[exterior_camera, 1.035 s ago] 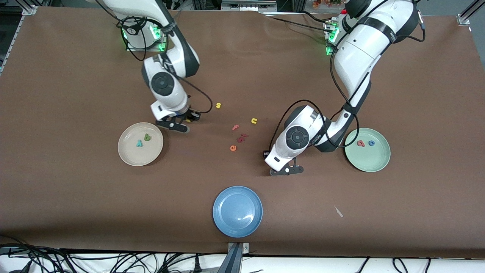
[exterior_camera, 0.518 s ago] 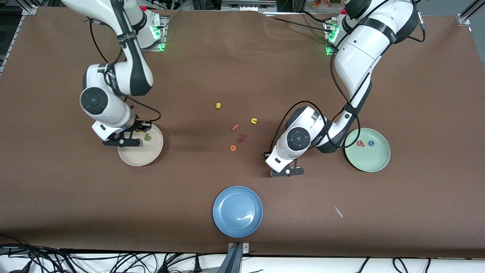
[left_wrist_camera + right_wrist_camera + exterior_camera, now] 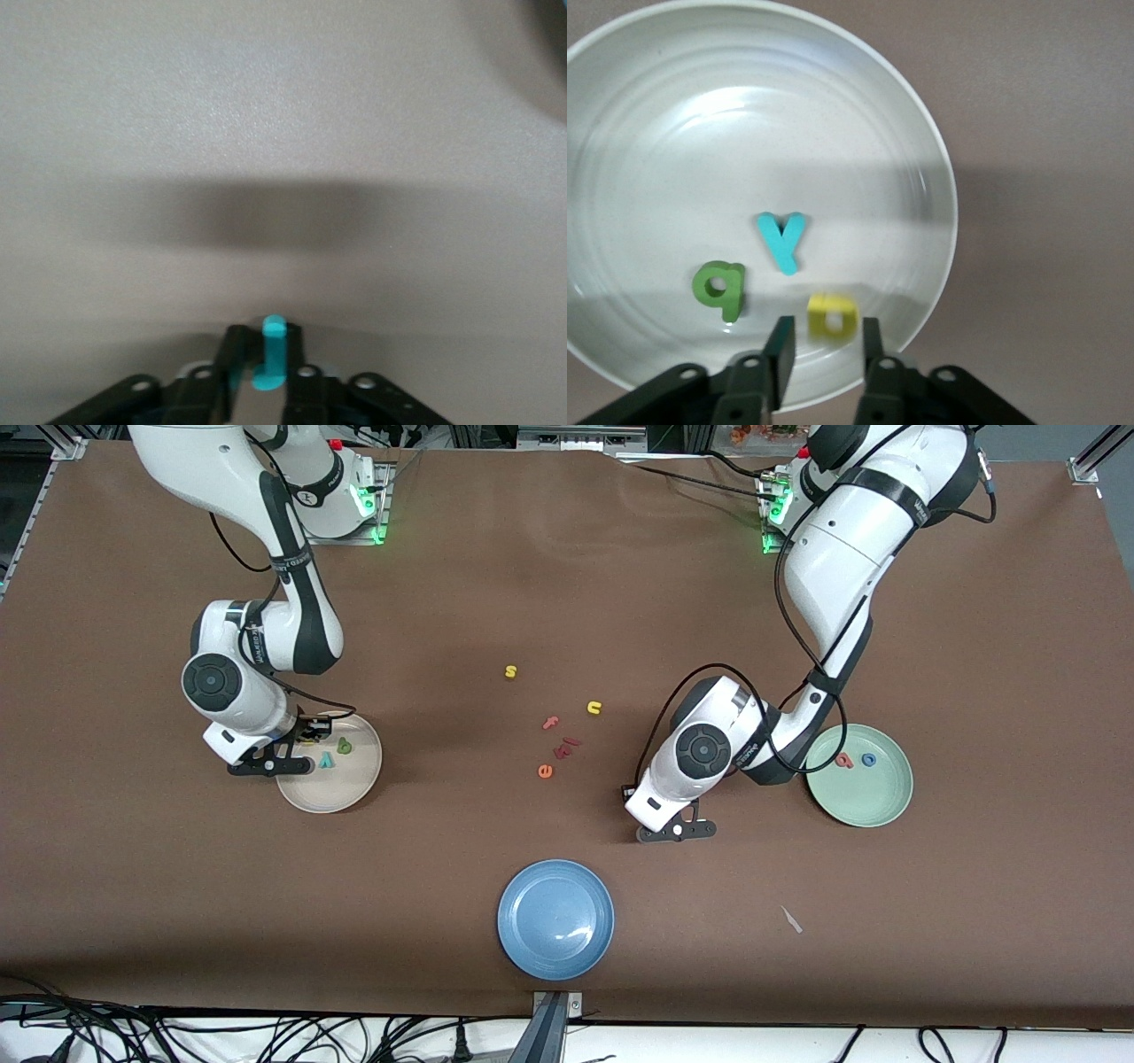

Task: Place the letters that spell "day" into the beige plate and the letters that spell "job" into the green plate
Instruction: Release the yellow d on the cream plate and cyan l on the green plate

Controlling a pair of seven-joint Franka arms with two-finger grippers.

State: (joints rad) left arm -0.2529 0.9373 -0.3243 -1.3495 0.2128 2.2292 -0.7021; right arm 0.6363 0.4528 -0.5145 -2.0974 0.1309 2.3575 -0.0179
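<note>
From my console, I see the right hand (image 3: 826, 332) over the beige plate (image 3: 341, 786), above its rim at about ten o'clock in the front view. Its fingers are spread a little. The yellow a (image 3: 831, 316) shows between them with a gap on each side, low over the plate, though I cannot tell if it has touched down. The teal y (image 3: 327, 760) lies near the plate's middle and the green d (image 3: 344, 747) at about one o'clock from it. The d reads more like a q from the wrist camera. The left hand (image 3: 264, 341) is down at the bare desk (image 3: 974, 921), at about two o'clock from the blue plate (image 3: 555, 919). It pinches the teal j (image 3: 270, 359), which stands on edge between its fingers. In the green plate (image 3: 864, 804) the pinkish-red b (image 3: 843, 760) sits at eleven o'clock and the blue o (image 3: 869, 759) at one o'clock. Loose mid-desk I can read a yellow s (image 3: 510, 671), a yellow u (image 3: 594, 708), a pink f (image 3: 551, 723) and an orange e (image 3: 545, 771). The dark red letters (image 3: 564, 748) are too small to read, as is the print on the arms' wrist bands.
</note>
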